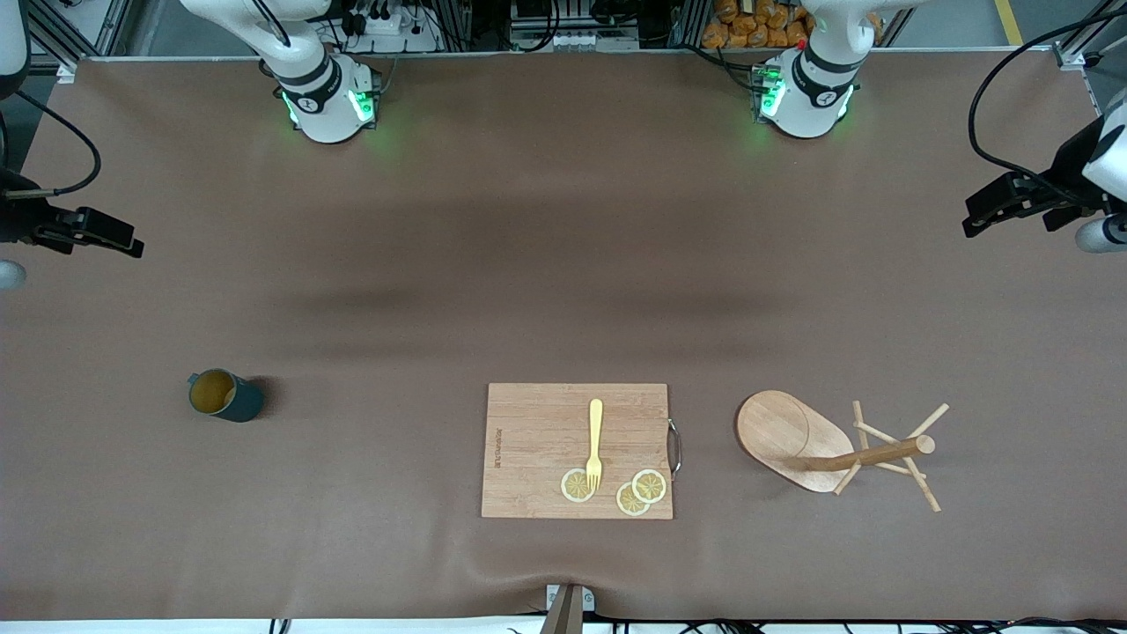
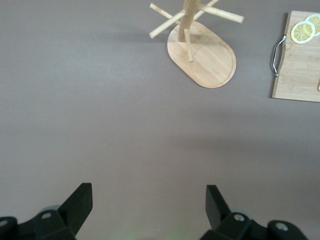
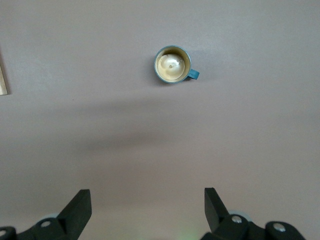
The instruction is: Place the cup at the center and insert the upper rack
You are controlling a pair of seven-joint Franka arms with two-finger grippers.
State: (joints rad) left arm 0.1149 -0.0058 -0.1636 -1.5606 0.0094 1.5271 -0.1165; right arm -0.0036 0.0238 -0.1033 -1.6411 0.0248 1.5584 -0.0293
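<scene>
The cup point(image 1: 225, 395) stands upright on the brown table point(image 1: 528, 246) toward the right arm's end, well apart from everything else. Its tan-yellow inside looks bare in the right wrist view point(image 3: 173, 65), with only a pale glint at the bottom, though I cannot rule out a little residue there. Its small handle point(image 3: 194, 75) sticks out to one side.

The upper rack point(image 1: 836, 449) stands upright on its oval base point(image 1: 784, 436) toward the left arm's end of the table, its pole point(image 2: 188, 15) rising from the base with thin pegs crossing near the top. Nothing hangs on the pegs.

Between the cup and the rack lies a wooden cutting board point(image 1: 537, 440) with a metal handle point(image 1: 675, 447) on the edge facing the rack. On it rest a yellow fork point(image 1: 595, 443) and three lemon slices point(image 1: 632, 490). A line of small print point(image 1: 497, 448) runs along the board's edge nearest the cup, too small to read.

The left pincer point(image 2: 149, 200) hangs over bare table at its arm's end, fingers spread wide and holding nothing. The right pincer point(image 3: 148, 199) waits likewise over bare table at its own end, wide apart and empty.
</scene>
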